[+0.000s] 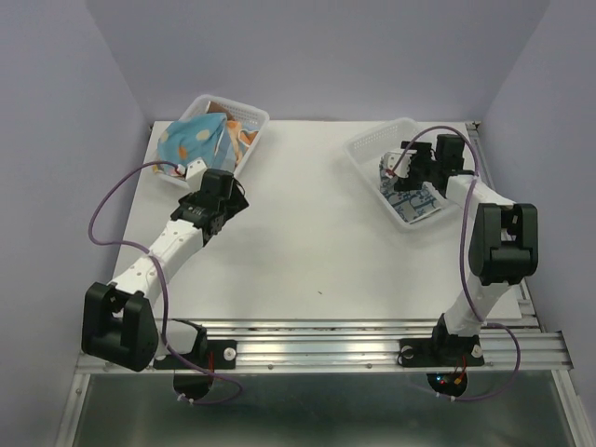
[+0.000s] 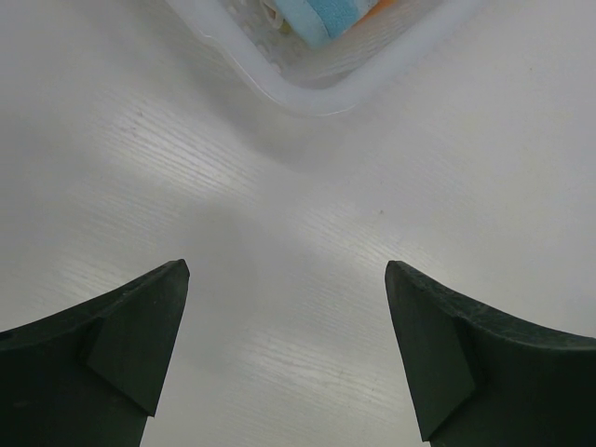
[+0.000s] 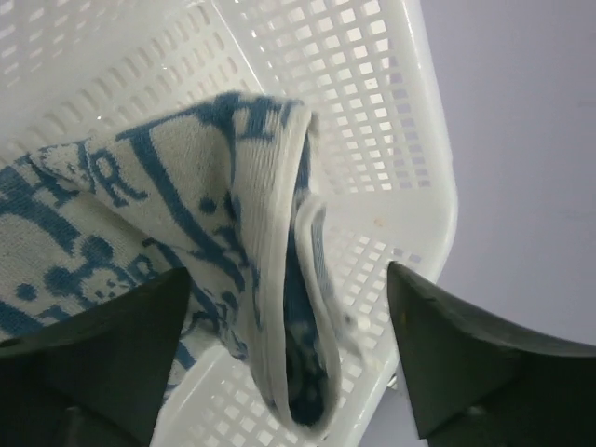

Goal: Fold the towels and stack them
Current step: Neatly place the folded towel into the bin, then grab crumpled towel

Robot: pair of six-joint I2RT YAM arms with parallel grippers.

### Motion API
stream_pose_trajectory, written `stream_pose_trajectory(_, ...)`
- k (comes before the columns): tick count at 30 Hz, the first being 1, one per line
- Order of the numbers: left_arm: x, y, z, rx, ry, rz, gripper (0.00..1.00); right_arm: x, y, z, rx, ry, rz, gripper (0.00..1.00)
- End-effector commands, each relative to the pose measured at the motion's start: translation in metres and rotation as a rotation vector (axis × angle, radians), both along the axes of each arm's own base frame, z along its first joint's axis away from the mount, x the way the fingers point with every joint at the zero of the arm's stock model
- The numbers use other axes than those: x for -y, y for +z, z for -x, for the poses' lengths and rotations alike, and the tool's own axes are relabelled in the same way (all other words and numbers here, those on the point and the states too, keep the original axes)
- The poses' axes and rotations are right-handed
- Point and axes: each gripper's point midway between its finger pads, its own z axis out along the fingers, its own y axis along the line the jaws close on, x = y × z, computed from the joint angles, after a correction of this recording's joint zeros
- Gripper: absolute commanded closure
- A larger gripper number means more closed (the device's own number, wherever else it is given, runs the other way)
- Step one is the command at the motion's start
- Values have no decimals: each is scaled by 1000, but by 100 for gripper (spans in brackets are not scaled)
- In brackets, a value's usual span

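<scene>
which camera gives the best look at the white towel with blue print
Right wrist: the white and blue towel covers the left and middle of the frame, its folded edge sharp inside the basket. Top external shows it small, partly behind the right gripper. Left wrist misses it.

Bright, even light falls from above. The white table [image 2: 279, 279] carries a soft sheen and a diffuse shadow beneath the basket [image 2: 307, 88]. The towel [image 3: 186, 214] weave shows sharply up close.
</scene>
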Motion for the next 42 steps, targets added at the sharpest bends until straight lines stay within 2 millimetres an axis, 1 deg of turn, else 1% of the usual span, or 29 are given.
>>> stream_pose_trajectory(1,-3,29,-18,78,22,-6,1,-7,28,-16,94,-14,-41,0)
stream_pose_trajectory(4,-6,39,-20,97,35,-10,1,-7,48,-13,131,-31,-66,0)
stream_pose_trajectory(9,-15,67,-31,157,64,-3,1,-17,116,-5,197,-92,-275,0)
stream_pose_trajectory(11,-21,80,-42,188,63,-8,1,-25,157,1,169,-145,-481,0)
stream_pose_trajectory(12,-34,84,-47,197,90,-13,1,-27,171,2,140,-176,-579,0)
stream_pose_trajectory(13,-35,91,-59,216,69,-11,1,-31,194,0,50,-260,-793,0)
stream_pose_trajectory(14,-39,102,-65,243,64,-11,1,-32,204,0,1,-300,-888,0)
stream_pose_trajectory(15,-53,97,-75,231,76,-20,1,-35,214,1,-45,-321,-968,0)
stream_pose_trajectory(16,-52,115,-88,273,48,-15,1,-44,220,4,-129,-328,-1066,0)
stream_pose_trajectory(17,-58,107,-99,245,26,-57,1,-49,232,7,-127,-307,-1116,0)
stream_pose_trajectory(18,-65,125,-113,283,12,-69,1,-52,239,10,-162,-334,-1224,0)
stream_pose_trajectory(19,-71,128,-121,280,10,-92,1,-48,242,10,-146,-358,-1270,0)
stream_pose_trajectory(20,-76,130,-139,268,-4,-136,1,-65,242,18,-180,-370,-1346,0)
stream_pose_trajectory(21,-80,114,-143,231,0,-140,1,-56,241,16,-145,-420,-1362,0)
stream_pose_trajectory(22,-84,129,-155,255,-20,-163,1,-55,235,16,-153,-496,-1424,0)
stream_pose_trajectory(23,-92,112,-168,212,-19,-179,1,-54,216,20,-189,-569,-1447,0)
stream_pose_trajectory(24,-95,111,-175,204,-34,-190,1,-54,206,23,-205,-618,-1459,0)
stream_pose_trajectory(25,-98,124,-186,224,-75,-236,1,-55,204,30,-195,-661,-1478,0)
stream_pose_trajectory(27,-109,105,-205,183,-129,-281,1,-58,183,40,-215,-751,-1487,0)
stream_pose_trajectory(28,-112,118,-216,208,-188,-330,1,-54,169,49,-218,-795,-1485,0)
stream_pose_trajectory(29,-114,116,-223,198,-202,-348,1,-53,156,54,-242,-838,-1479,0)
stream_pose_trajectory(30,-119,99,-232,155,-219,-383,1,-53,149,59,-257,-856,-1479,0)
stream_pose_trajectory(31,-123,113,-242,182,-219,-414,1,-49,133,65,-264,-904,-1463,0)
stream_pose_trajectory(32,-128,112,-247,166,-245,-461,1,-44,132,72,-251,-934,-1465,0)
stream_pose_trajectory(33,-130,97,-255,135,-255,-477,1,-42,128,75,-250,-953,-1465,0)
stream_pose_trajectory(34,-133,106,-262,150,-246,-499,1,-41,123,79,-251,-970,-1461,0)
stream_pose_trajectory(36,-139,91,-272,116,-259,-541,1,-38,113,87,-262,-996,-1445,0)
stream_pose_trajectory(37,-141,93,-276,120,-264,-559,1,-36,111,89,-259,-1006,-1436,0)
stream_pose_trajectory(42,-153,68,-288,61,-278,-612,1,-24,102,97,-232,-1076,-1417,0)
